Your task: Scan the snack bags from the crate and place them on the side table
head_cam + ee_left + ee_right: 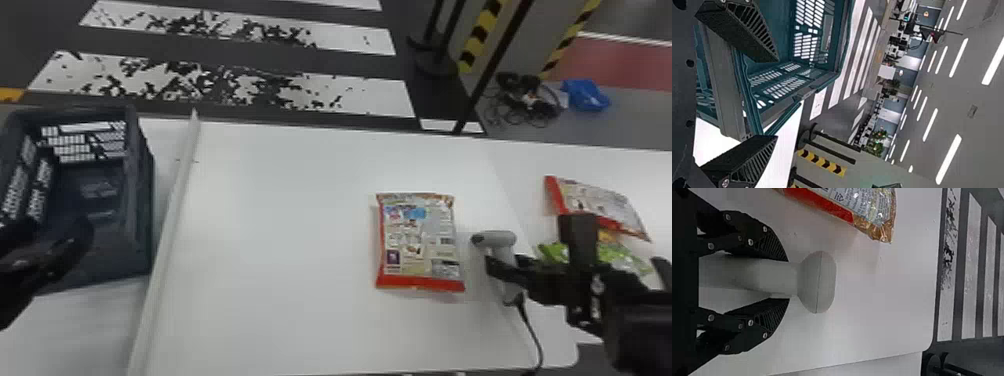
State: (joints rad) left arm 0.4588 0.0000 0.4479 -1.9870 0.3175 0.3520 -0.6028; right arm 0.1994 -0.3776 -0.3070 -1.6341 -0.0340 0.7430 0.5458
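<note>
Near right, right gripper (pixel 788 280) clamps the scanner (pixel 817 282); left gripper (pixel 777 98), fingers apart, at the crate (pixel 142 215). Bag (pixel 417 242) lies flat, just left of the scanner: lift, aim squarely, keep cord (pixel 533 330) slack!

Large indoor hall, workshop or lab type, can't tell which. All relative to the white table (pixel 280 240): worn crosswalk-style stripes (pixel 370 95) on the floor beyond it, yellow-black hazard markings (pixel 481 37) and a cable pile (pixel 530 102) past its right side, green plants (pixel 875 148) well beyond, rows of ceiling strip lights (pixel 948 159) above it
</note>
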